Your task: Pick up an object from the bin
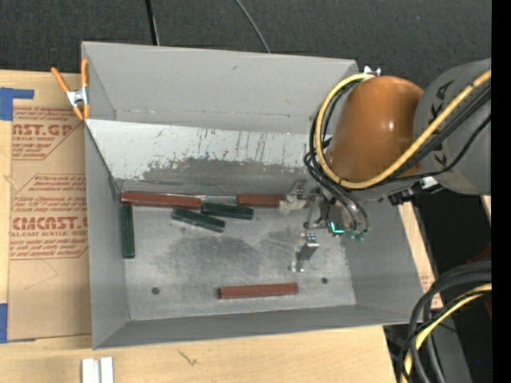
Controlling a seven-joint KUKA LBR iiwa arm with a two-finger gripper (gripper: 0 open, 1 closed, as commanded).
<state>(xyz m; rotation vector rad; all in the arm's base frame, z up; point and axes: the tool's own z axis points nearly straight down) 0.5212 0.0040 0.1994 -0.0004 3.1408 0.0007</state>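
My gripper (299,230) hangs low over the right part of the bin floor, open, with bare floor between its fingers. One fingertip (293,200) is by the right end of a short brown stick (259,201) at the back. The other fingertip (301,259) is just above the right end of a brown stick (258,291) lying flat near the front wall. Two dark green sticks (227,211) (198,221) lie side by side to the left of the gripper.
A long brown stick (160,199) lies along the foot of the back wall. A dark green stick (128,231) lies lengthwise by the left wall. The arm with its orange cover and cables overhangs the bin's right side.
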